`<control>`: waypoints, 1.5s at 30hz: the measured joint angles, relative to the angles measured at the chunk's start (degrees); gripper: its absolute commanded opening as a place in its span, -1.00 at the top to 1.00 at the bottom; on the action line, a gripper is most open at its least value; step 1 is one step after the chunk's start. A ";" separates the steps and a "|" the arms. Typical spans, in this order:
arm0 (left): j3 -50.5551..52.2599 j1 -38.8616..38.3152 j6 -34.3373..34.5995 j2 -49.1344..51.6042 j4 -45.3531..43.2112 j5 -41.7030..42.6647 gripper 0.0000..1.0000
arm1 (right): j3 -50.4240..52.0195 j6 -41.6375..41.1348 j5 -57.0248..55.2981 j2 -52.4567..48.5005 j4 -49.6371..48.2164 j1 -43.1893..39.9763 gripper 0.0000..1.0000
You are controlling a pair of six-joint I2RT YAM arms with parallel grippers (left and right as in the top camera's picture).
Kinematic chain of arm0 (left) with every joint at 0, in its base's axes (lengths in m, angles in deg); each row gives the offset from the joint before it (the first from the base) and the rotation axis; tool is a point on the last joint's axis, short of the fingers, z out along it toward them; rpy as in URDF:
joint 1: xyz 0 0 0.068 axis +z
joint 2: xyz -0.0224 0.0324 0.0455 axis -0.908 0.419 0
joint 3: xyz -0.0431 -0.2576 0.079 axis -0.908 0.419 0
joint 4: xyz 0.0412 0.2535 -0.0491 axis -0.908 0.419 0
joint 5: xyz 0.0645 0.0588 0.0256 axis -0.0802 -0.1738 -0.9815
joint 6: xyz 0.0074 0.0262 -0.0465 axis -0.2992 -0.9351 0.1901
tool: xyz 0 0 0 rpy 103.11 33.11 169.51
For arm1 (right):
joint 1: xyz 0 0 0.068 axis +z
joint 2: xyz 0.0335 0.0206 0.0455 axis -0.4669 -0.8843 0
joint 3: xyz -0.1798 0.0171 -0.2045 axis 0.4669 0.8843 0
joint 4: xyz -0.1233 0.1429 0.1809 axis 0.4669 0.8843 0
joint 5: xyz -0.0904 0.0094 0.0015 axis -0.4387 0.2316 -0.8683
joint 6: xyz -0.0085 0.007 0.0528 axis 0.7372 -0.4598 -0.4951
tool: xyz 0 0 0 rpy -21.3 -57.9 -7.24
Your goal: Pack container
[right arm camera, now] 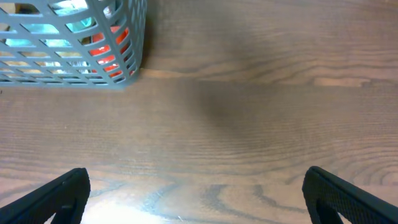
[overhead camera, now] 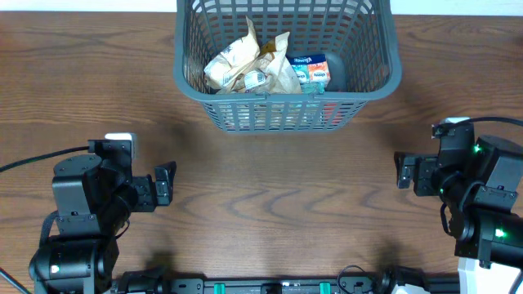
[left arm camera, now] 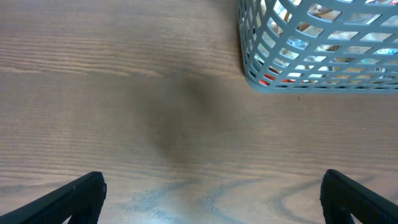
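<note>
The dark grey lattice basket [overhead camera: 372,77] stands at the far middle of the wooden table. Inside it lie crumpled tan snack packets [overhead camera: 245,61] and a blue and orange packet [overhead camera: 311,69]. Its corner shows in the left wrist view [left arm camera: 255,74] and in the right wrist view [right arm camera: 127,71], with something red behind the lattice. My left gripper [overhead camera: 167,184] is open and empty at the near left, over bare wood [left arm camera: 211,196]. My right gripper [overhead camera: 402,171] is open and empty at the near right [right arm camera: 199,196].
The brown wood-grain table [overhead camera: 278,196] stretches between the two arms and the basket. A black rail with green clips [overhead camera: 270,286] runs along the near edge.
</note>
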 measured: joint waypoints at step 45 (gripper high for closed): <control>0.11 0.00 0.00 0.00 0.07 -0.02 -0.97 | 35.58 -7.04 6.99 32.44 -45.05 16.13 -0.99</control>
